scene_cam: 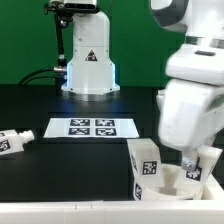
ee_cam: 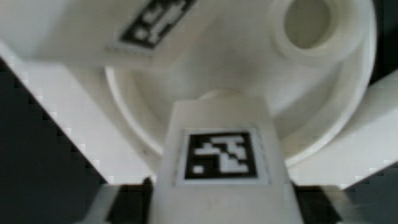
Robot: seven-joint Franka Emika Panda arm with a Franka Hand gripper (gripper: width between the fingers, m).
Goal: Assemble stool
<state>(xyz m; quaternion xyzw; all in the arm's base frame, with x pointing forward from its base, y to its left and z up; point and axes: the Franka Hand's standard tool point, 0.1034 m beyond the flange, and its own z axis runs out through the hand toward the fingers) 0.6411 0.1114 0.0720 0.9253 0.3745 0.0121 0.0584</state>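
Note:
The round white seat disc [scene_cam: 172, 190] lies at the front on the exterior view's right. It fills the wrist view [ee_cam: 178, 90]. One tagged white leg [scene_cam: 145, 162] stands upright on the seat and also shows in the wrist view [ee_cam: 157, 25]. My gripper [scene_cam: 192, 162] is down over the seat, closing on a second tagged leg [ee_cam: 222, 150] that is against the seat. That leg shows beside the fingers in the exterior view [scene_cam: 208, 166]. Dark fingers [ee_cam: 128, 205] flank the leg on both sides. A third leg [scene_cam: 12, 141] lies loose on the table at the exterior view's left.
The marker board [scene_cam: 92, 128] lies flat in the middle of the black table. The robot base [scene_cam: 88, 60] stands behind it in front of a green backdrop. The leg between the fingers hides much of the seat's right side.

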